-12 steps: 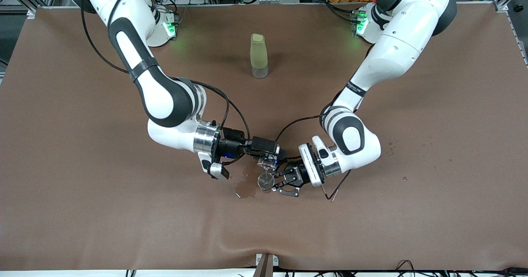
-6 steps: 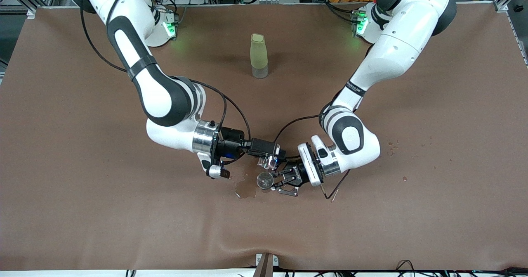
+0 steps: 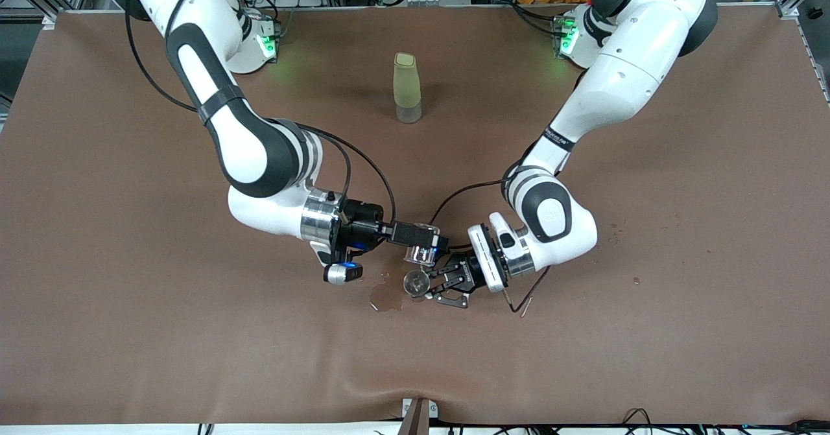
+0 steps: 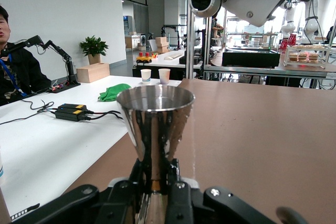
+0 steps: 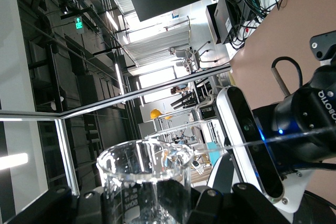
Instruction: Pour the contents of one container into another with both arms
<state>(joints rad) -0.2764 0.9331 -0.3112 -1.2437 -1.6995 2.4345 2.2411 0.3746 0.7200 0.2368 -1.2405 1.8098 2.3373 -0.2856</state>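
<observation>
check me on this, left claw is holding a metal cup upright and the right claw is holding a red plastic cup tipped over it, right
Not quite. The left claw does hold the metal cup upright, but the right claw grips a clear glass beaker, not a red plastic cup; the right wrist view shows it see-through. In the front view it is tipped above the metal cup.

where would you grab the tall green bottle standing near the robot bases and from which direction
Grip the green bottle around its mid body, coming in level from the side. It stands upright, tall and narrow, alone on the table, and tapers toward the cap, so a grip high up would likely slip.
</observation>
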